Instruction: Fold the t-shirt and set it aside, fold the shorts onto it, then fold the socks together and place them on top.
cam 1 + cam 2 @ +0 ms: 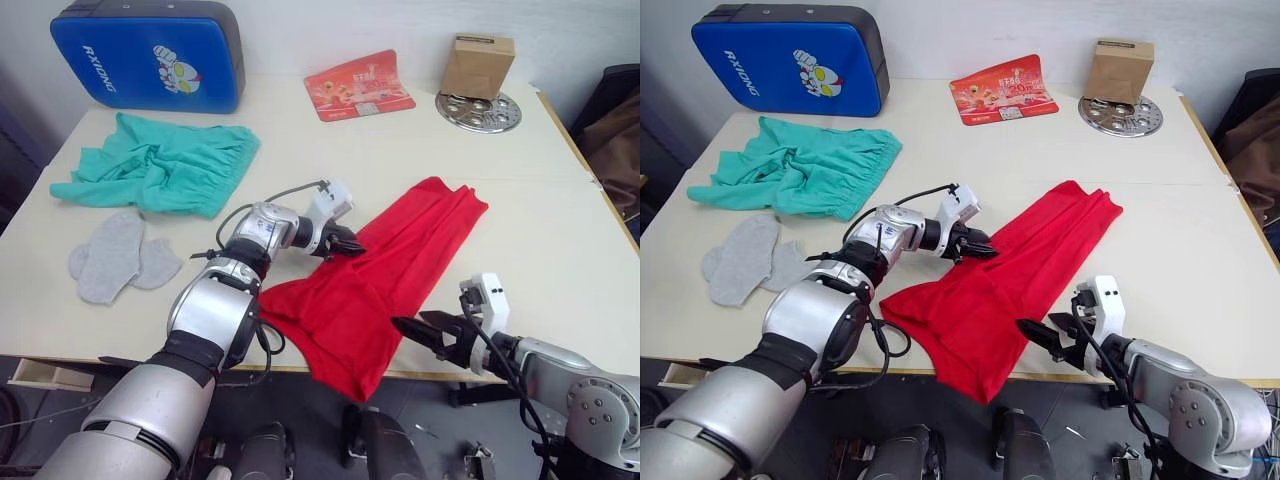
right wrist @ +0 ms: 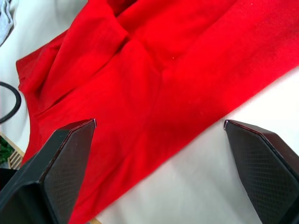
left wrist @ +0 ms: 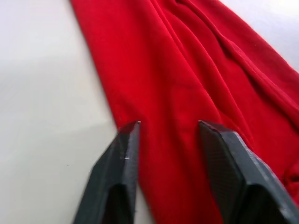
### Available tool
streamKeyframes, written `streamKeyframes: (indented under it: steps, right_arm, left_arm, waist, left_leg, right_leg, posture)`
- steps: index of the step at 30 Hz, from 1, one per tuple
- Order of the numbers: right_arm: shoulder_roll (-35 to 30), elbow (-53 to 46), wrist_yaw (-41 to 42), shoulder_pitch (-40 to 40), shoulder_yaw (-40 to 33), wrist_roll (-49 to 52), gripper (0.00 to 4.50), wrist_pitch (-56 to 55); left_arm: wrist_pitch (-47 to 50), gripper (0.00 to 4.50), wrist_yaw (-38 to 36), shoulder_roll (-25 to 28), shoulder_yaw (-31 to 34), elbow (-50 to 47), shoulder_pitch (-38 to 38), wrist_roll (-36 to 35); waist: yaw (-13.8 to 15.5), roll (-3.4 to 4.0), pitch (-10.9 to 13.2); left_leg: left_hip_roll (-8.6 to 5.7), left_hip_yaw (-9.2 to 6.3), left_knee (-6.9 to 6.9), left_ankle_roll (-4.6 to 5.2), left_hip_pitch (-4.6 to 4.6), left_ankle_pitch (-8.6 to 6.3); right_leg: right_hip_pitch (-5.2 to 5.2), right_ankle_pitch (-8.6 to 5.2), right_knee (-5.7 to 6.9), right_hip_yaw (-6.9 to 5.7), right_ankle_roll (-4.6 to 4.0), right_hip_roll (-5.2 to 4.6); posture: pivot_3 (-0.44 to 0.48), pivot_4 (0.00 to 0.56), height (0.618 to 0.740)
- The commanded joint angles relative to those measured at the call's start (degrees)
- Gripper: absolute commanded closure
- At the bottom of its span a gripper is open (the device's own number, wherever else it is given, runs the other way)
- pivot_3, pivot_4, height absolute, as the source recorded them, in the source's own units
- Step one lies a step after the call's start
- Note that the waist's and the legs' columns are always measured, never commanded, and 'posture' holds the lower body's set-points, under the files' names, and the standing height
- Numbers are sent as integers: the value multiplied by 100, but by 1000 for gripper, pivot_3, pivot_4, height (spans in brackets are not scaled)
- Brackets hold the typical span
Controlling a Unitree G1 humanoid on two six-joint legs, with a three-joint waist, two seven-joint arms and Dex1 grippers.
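1 t-shirt (image 1: 375,265), 1 shorts (image 1: 165,165), 2 socks (image 1: 115,255); left claw (image 3: 168,128) and right claw (image 2: 159,123) gape, empty.

Setting reads as a robot test room or lab, not a home. A plain pale surface (image 1: 560,250) stands against a bare white wall, its near edge unfinished-looking with open floor and equipment bases beneath. Items on it are an unrelated mix laid out as props: a blue padded case (image 1: 150,55) with a cartoon print leaning on the wall, a red printed card (image 1: 358,85), a small cardboard box (image 1: 478,65) set on a perforated metal disc (image 1: 478,110). Loose garments lie spread around, a red t-shirt (image 1: 370,280), teal shorts (image 1: 160,165), grey socks (image 1: 115,258). Dark fabric hangs at the right edge.
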Motion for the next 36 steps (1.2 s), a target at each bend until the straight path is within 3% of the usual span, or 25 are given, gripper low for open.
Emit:
streamKeyframes:
  steps: [1,3,8,12,18,22,25,29,36]
  right_arm:
    - [149,529,-295,-37,274,-235,624,-76]
    - [172,748,-385,-160,334,-322,1339,-211]
    - [34,1140,-421,-444,369,-369,3180,-381]
    - [-546,1631,-110,-821,465,-344,4466,-513]
    - [-1972,3134,921,-1774,1297,-659,4466,-1226]
    - [-2536,4045,1680,-2414,2052,-1011,4466,-1859]
    - [-2700,4655,2127,-2840,2485,-1339,4466,-2333]
    - [-2780,5119,2720,-3191,2955,-1654,4466,-2850]
    - [-2618,5539,3233,-3574,3085,-1957,4466,-3475]
  left_arm:
    - [-95,3792,21,-43,121,-39,-76,59]
    - [-114,4473,0,-32,145,-40,-46,68]
    - [-81,4500,31,100,317,-49,53,32]
    - [9,4500,96,302,612,-79,162,-104]
    - [186,4500,18,764,1103,-383,507,-460]
    - [666,4500,-43,986,1343,-1199,985,-831]
    - [1336,4500,66,1074,1414,-2717,1823,-1126]
    - [2427,4500,789,1030,1649,-5051,2956,-1579]
    - [3202,4500,1707,970,1808,-6864,3736,-2005]
  waist:
    - [-43,-13,-8]
    - [-76,-14,-9]
    - [-89,-14,-9]
    - [-100,-14,-8]
    - [-73,-11,-7]
    - [-63,-11,-7]
    - [-66,-10,-6]
    - [-80,-8,-5]
    - [-52,-8,-5]
  left_leg:
    - [0,0,0,0,1,0]
    - [1,2,0,0,8,0]
    - [2,6,0,-1,13,1]
    - [3,9,0,-1,14,1]
    - [-4,11,4,3,9,2]
    - [0,4,1,2,-3,3]
    - [0,8,3,1,-4,3]
    - [6,9,4,-3,-2,4]
    - [5,8,15,-5,-1,5]
  right_leg:
    - [1,0,-1,0,0,0]
    - [3,0,-2,6,0,-1]
    - [2,0,9,10,-1,0]
    - [0,0,20,13,-2,-1]
    - [-3,1,21,12,-1,-10]
    - [-8,0,15,2,-1,-9]
    - [-8,1,13,3,-1,-10]
    - [-9,1,16,9,0,-9]
    - [-6,3,24,11,0,-15]
  posture:
    - [0,150,740]
    - [0,150,740]
    - [0,150,740]
    - [0,150,740]
    - [0,150,740]
    - [0,150,740]
    - [0,150,740]
    - [0,150,740]
    - [0,150,740]
